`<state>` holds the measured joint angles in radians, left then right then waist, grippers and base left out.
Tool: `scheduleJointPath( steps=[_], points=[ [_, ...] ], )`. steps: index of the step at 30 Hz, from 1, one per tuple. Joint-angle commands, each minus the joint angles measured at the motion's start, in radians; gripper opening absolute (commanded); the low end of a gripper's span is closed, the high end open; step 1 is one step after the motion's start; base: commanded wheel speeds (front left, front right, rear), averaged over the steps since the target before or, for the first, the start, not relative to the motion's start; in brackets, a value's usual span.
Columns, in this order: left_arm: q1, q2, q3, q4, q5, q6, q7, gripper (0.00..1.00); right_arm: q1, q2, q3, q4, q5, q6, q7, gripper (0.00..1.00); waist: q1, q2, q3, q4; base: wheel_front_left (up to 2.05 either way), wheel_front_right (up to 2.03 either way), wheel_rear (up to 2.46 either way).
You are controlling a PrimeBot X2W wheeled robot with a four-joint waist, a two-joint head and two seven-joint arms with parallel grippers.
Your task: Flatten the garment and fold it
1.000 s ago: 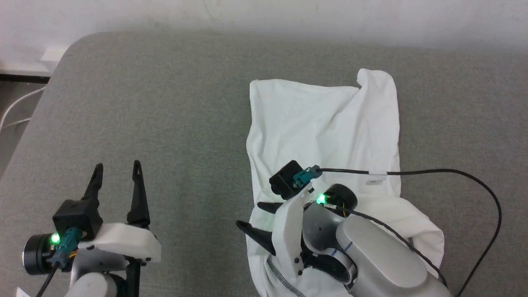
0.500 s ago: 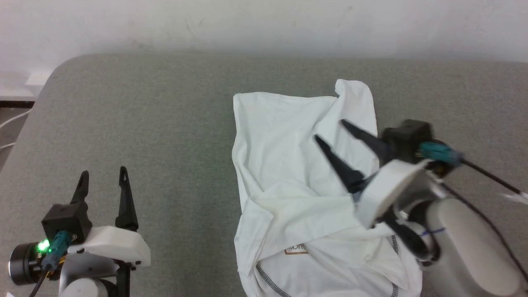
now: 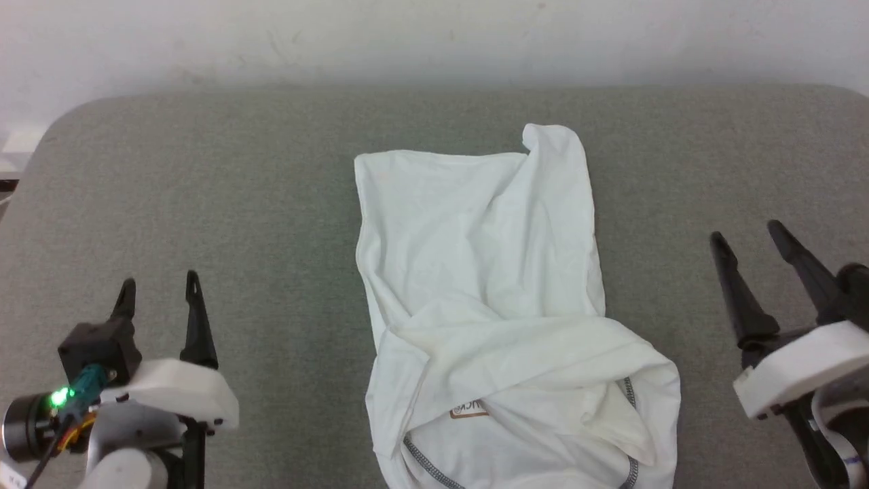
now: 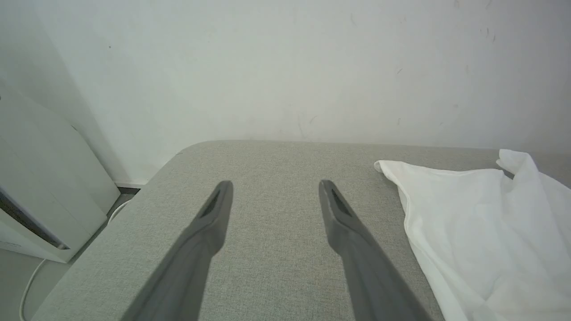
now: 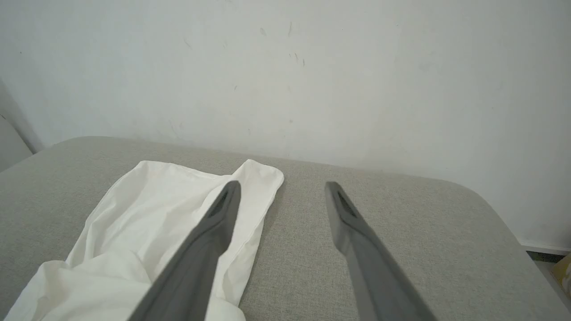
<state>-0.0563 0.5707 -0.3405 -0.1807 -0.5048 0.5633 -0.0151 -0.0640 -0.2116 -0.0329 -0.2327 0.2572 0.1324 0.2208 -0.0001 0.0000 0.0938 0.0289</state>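
Observation:
The white garment (image 3: 489, 299) lies crumpled in a long narrow heap in the middle of the grey padded table (image 3: 237, 204), its collar with grey zigzag stitching and a brown-orange label (image 3: 470, 409) at the near end. My left gripper (image 3: 159, 288) hovers open at the lower left, well apart from the cloth. At the lower right my right gripper (image 3: 747, 234) is open too, off the fabric's right side. In the left wrist view the garment (image 4: 482, 223) lies right of my left gripper (image 4: 274, 183). In the right wrist view the garment (image 5: 147, 223) lies left of my right gripper (image 5: 282, 183).
A white wall (image 3: 434, 41) runs behind the table's far edge. The table's rounded far left corner (image 4: 187, 149) drops to the floor, where a pale cabinet (image 4: 40, 187) and a white cable (image 4: 31, 285) sit. Bare table surface lies on both sides of the garment.
My right gripper has lifted off the garment's near end and swung out to the right, empty. The camera has shifted, so the scene sits further left. The left gripper stays open.

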Motion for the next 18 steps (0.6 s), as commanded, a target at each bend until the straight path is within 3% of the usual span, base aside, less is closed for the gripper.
scheduleJointPath(
  steps=[1, 11, 18],
  points=[
    [-0.037, 0.006, 0.0, -0.003, -0.004, -0.011, 0.012, 1.0, 0.02, 0.01, -0.011, -0.025, -0.013, -0.002, 0.007, 1.0, 0.0001, 0.0, 0.023, -0.018, 0.0, 0.0, 0.0],
    [-0.453, -0.006, -0.04, 0.097, -0.044, -0.151, 0.183, 1.0, 0.005, 0.065, -0.022, -0.14, -0.059, -0.002, 0.006, 1.0, 0.0001, 0.0, 0.203, -0.101, 0.0, 0.0, 0.0],
    [-0.795, -0.042, -0.088, 0.275, -0.085, -0.27, 0.365, 1.0, -0.039, 0.093, -0.011, -0.167, -0.081, -0.002, -0.03, 1.0, 0.0001, 0.0, 0.336, -0.159, 0.0, 0.0, 0.0]
  ],
)
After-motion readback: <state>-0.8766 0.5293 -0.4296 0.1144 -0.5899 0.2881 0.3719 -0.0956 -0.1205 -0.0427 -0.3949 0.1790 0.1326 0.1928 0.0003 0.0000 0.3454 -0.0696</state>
